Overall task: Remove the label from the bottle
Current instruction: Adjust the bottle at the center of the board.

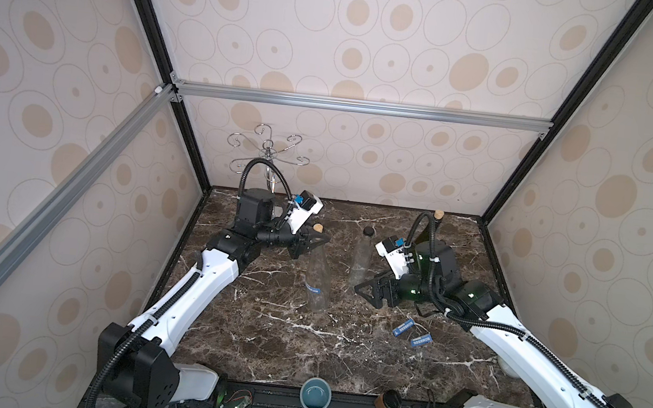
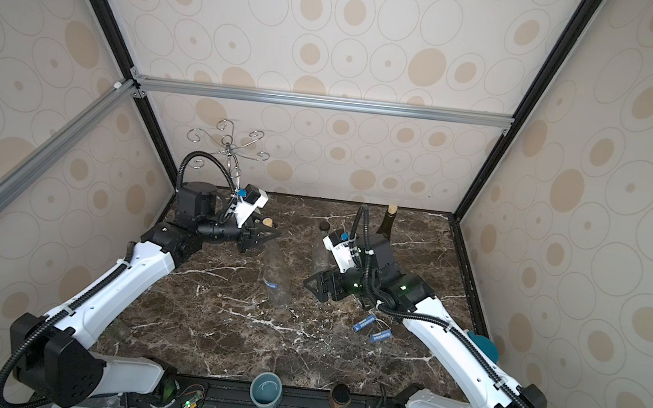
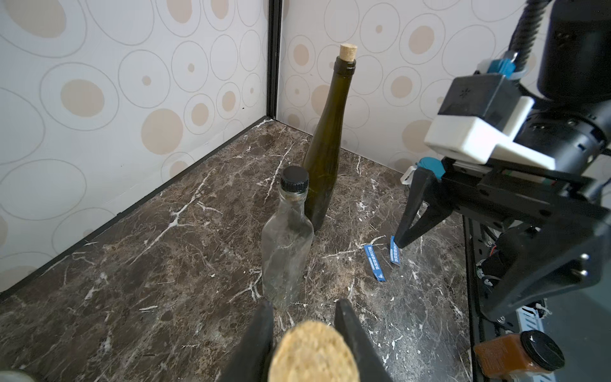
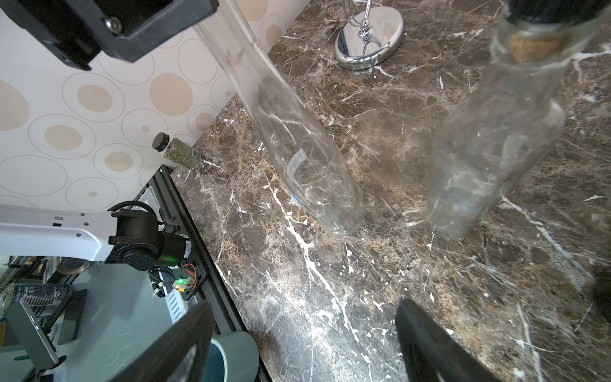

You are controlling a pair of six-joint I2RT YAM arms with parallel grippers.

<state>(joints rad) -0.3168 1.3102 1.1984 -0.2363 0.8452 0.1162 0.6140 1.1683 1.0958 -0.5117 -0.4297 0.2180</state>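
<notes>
Gripping the corked neck of the clear bottle [image 1: 316,275], the left claw [image 1: 318,241] is pinched narrow on the glass, with the cork [image 3: 312,354] showing between its fingers. The bottle's base rests on the desk [image 1: 279,346]. A blue label [image 1: 313,288] sits low on the bottle; its white print is too small to read. The right claw [image 1: 366,295] gapes wide and holds nothing, just beside the bottle's upper half. Two loose blue strips [image 1: 404,327] lie on the desk near it, their writing illegible.
</notes>
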